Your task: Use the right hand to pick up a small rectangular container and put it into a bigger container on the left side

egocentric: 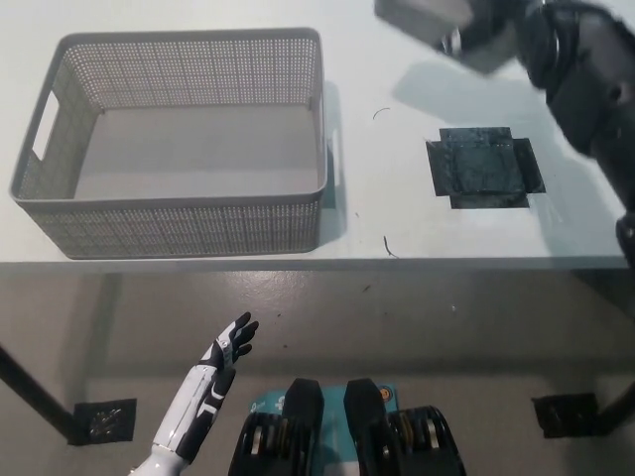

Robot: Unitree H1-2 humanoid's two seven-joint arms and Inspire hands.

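Observation:
My black right hand is shut on the small grey rectangular container, lifted high above the table at the top right of the head view; only part of the container shows at the picture's top edge. The big grey perforated basket stands on the table at the left, with nothing in it. My white left hand hangs open below the table edge at the lower left.
A dark taped patch lies on the white table where the small container stood. The table's front edge runs across the middle of the picture, with floor below it.

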